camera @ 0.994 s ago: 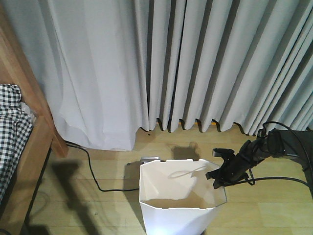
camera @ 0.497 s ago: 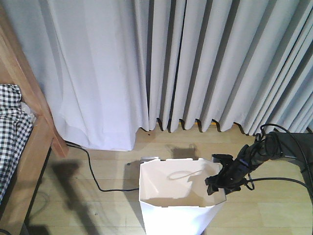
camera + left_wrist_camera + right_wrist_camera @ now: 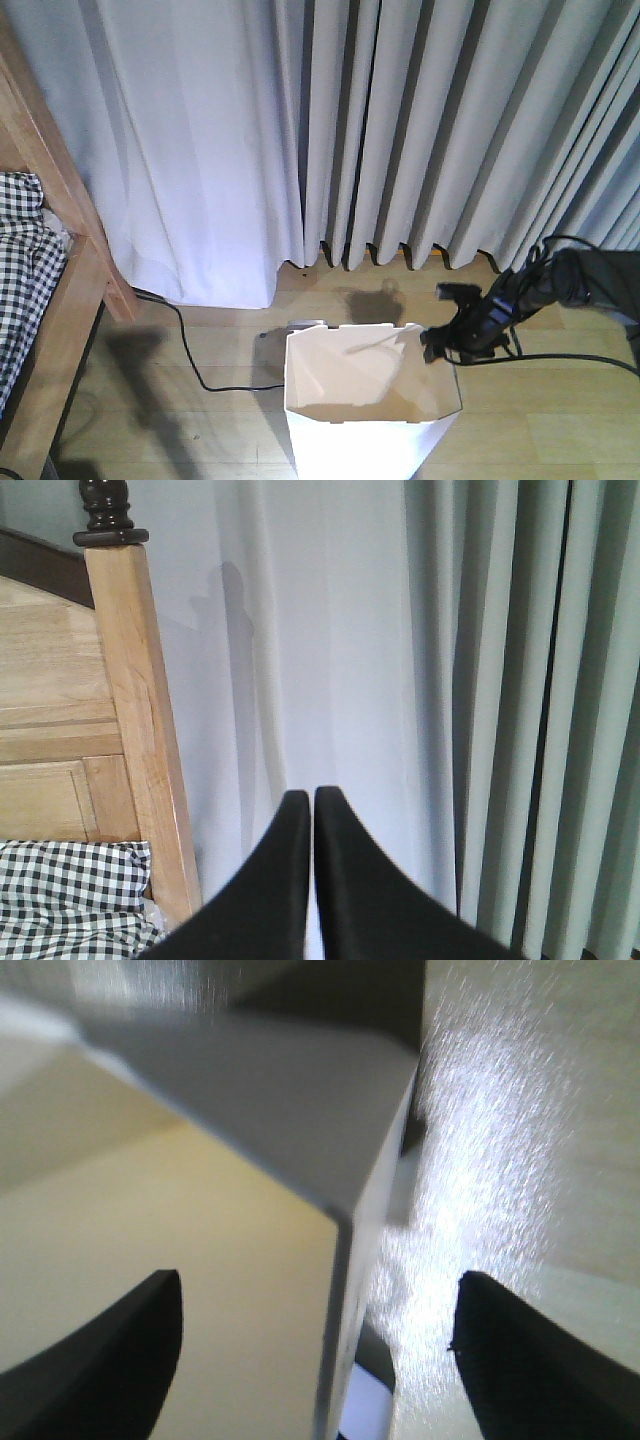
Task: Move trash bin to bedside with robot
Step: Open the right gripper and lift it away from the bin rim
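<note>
You are looking at a home bedroom: a wooden bed frame (image 3: 120, 730) carrying checked bedding (image 3: 25, 270), long grey curtains (image 3: 400, 130) hanging to a pale wood-plank floor (image 3: 200, 420).

Front view high, looking down at curtain (image 3: 400, 130) and floor, left wrist view facing curtain, right wrist close over bin rim (image 3: 345, 1230)
</note>
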Robot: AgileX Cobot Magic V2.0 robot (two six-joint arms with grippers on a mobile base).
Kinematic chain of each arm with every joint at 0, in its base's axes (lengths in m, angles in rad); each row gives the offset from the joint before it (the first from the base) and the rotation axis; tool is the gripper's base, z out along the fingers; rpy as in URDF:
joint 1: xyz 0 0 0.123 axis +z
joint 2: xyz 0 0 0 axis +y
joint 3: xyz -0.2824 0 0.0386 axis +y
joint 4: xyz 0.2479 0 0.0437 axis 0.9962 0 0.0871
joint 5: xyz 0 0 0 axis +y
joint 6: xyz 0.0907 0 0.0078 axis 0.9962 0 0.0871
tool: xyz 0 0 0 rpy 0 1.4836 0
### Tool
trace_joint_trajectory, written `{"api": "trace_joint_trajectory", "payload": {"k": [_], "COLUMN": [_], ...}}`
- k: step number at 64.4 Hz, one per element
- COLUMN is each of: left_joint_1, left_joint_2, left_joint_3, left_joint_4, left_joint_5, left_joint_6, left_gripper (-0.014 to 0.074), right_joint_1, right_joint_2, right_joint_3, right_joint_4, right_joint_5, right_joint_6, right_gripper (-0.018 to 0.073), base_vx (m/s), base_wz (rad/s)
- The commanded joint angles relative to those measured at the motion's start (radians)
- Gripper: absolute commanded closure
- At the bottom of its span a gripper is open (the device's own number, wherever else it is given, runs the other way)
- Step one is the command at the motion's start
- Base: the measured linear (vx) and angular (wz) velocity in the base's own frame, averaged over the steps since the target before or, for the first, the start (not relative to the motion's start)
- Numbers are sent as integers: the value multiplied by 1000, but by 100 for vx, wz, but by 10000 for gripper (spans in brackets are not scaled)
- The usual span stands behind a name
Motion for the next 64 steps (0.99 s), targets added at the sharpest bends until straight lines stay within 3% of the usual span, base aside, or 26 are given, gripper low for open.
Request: {"api": "trace_joint_trajectory", "payload": {"k": [1, 17, 43, 64], "left_joint_1": [-6, -6, -6, -6], "left_joint_2": [-15, -15, -15, -15], "left_joint_3": [12, 12, 12, 12], "left_joint_4": [-9, -9, -9, -9], "left_joint_5": [-75, -75, -75, -75], "left_joint_6": [-14, -14, -14, -14], "left_gripper": [603, 603, 603, 603], "right_joint_1": [3, 3, 3, 1], "right_joint_2": [-130, -362, -948, -1463], "right_joint_3": [73, 403, 820, 1035], "right_joint_4": [44, 49, 57, 104], "right_joint_5": [-54, -236, -285, -253], "right_joint_6": [-2, -68, -187, -184], "right_gripper": [16, 16, 16, 16], "base_vx": [0, 0, 0, 0], "base_wz": [0, 0, 0, 0]}}
